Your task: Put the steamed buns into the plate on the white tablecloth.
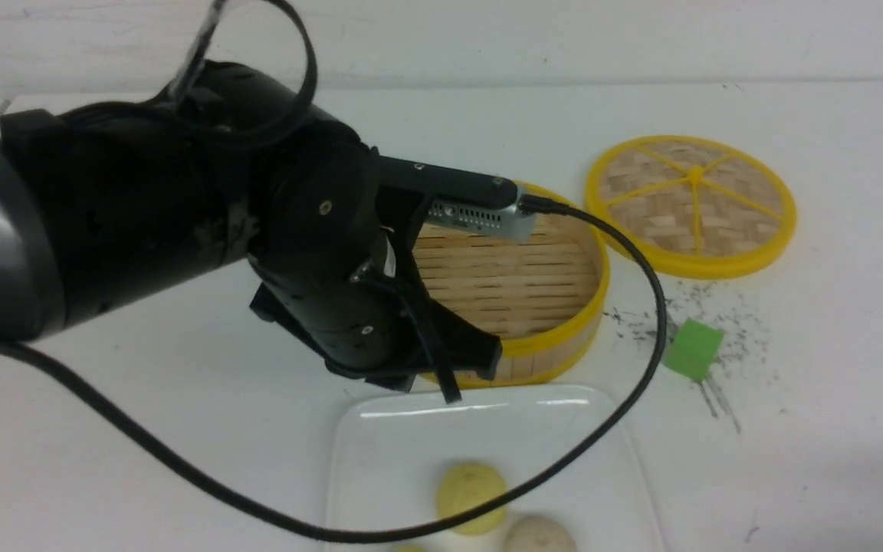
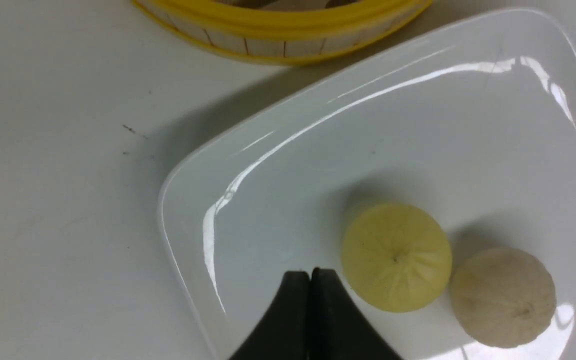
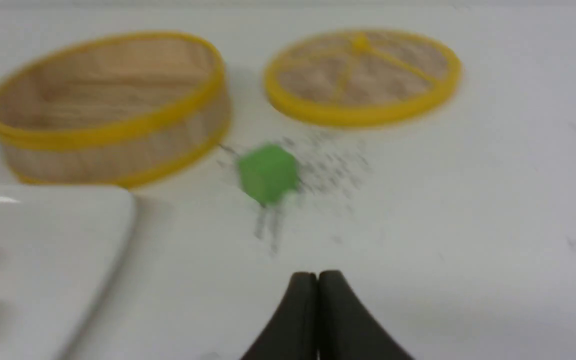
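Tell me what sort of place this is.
Probably a robot test bench staged as a dim sum setting: a scuffed white tablecloth, an empty bamboo steamer basket, and steamed buns on a white plate.

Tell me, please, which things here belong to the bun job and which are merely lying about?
Job:
- yellow-green bun
- off-white bun
- white rectangular plate
- white tablecloth

Lying about:
- bamboo steamer basket
- woven steamer lid
- green cube

Right gripper [image 3: 318,280] jaws pressed together over the white tablecloth [image 3: 468,225]. Green cube [image 3: 268,173] ahead among dark specks, right of steamer basket [image 3: 108,110], in front of lid [image 3: 363,75]. Plate [image 3: 68,240] corner beside basket. View blurred.
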Available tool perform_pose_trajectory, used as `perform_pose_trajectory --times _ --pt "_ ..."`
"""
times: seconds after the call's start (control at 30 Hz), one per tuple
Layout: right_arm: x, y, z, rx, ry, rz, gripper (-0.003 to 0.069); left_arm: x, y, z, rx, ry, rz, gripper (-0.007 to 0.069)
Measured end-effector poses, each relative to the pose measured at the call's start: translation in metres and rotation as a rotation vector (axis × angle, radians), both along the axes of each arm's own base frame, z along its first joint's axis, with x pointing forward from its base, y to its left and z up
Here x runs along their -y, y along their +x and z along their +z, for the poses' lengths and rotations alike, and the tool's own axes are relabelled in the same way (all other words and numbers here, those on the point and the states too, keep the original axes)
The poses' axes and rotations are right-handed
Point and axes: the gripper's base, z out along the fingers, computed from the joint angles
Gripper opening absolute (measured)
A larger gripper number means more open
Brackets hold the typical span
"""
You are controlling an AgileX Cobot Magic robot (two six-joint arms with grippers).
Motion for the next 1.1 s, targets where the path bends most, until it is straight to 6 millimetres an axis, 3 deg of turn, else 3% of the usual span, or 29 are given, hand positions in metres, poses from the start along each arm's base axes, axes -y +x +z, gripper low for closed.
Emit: perform_pose_trajectory --times 0.1,0.23,0.47,0.57,0.6,0.67,0.77,0.93,1.1 --pt "0.003 0.001 -0.019 -0.057 -0.013 -0.061 0.0020 -0.011 -0.008 0.019 0.051 -0.011 -0.004 0.0014" --pt "0.006 0.002 -0.018 -0.032 -0.012 -0.111 0.0022 -0.034 -0.024 0.045 0.119 0.028 0.001 0.0014" --pt "0.006 0.002 -0.018 -0.030 -0.012 -0.123 0.0027 -0.075 -0.055 0.059 0.118 0.107 0.076 0.0014" --pt "0.006 0.002 -0.018 -0.030 -0.012 -0.123 0.0029 -0.102 -0.084 0.047 0.118 0.066 0.138 0.0015" --pt "0.006 0.002 -0.018 -0.030 -0.012 -0.123 0.0029 -0.103 -0.086 0.046 0.121 0.056 0.144 0.0015" --pt "0.006 0.002 -0.018 -0.030 -0.012 -0.123 0.0029 -0.120 -0.108 0.029 0.138 -0.044 0.170 0.0015" --pt "0.006 0.002 -0.018 -0.030 -0.012 -0.123 0.0029 -0.129 -0.128 0.010 0.188 -0.241 0.169 0.0015" --pt "0.006 0.002 -0.018 -0.030 -0.012 -0.123 0.0029 -0.134 -0.146 -0.019 0.245 -0.573 0.204 0.0019" --pt "0.006 0.002 -0.018 -0.030 -0.012 -0.123 0.0029 -0.137 -0.152 -0.028 0.303 -0.703 0.204 0.0019"
